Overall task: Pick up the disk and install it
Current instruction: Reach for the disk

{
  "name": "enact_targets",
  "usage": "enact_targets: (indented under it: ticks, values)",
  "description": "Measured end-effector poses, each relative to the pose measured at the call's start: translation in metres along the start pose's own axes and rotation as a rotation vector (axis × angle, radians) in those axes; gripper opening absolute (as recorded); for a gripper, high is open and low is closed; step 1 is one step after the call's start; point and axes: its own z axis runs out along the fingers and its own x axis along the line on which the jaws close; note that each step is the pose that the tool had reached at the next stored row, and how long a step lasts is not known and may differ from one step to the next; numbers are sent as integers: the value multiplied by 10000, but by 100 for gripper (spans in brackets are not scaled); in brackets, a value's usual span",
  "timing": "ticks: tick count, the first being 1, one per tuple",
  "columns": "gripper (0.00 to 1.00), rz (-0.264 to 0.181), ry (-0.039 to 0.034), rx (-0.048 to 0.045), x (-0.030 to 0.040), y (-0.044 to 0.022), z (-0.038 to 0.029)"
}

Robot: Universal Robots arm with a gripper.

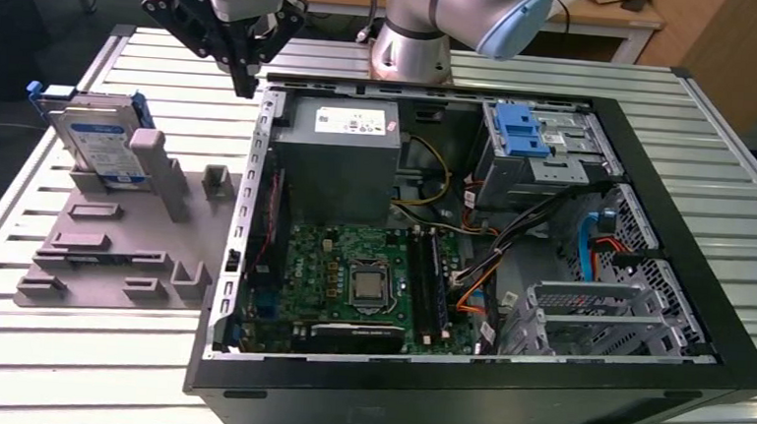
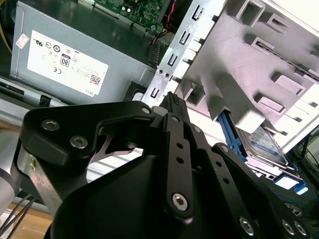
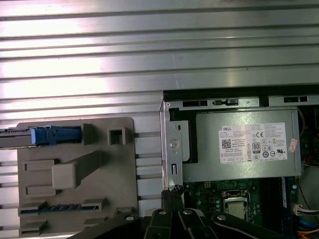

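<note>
Hovering by a corner of the case [image 1: 472,400], your gripper [image 1: 245,90] is clenched on nothing; the disk [image 1: 100,144] stands on edge toward the exterior view's left.

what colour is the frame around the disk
Blue. The carrier frame on the disk shows best in the exterior view.

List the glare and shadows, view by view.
Exterior view: even light, with the case interior somewhat shaded. First wrist view: the table slats glare in bright bands. Second wrist view: the grey holder is washed pale, and the gripper is dark in front.
</note>
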Motion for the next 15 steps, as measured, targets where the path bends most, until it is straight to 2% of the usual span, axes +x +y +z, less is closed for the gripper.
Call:
enact_targets:
  ticks: [15]
  values:
    - [11,1,-1,0,31,-2,-1]
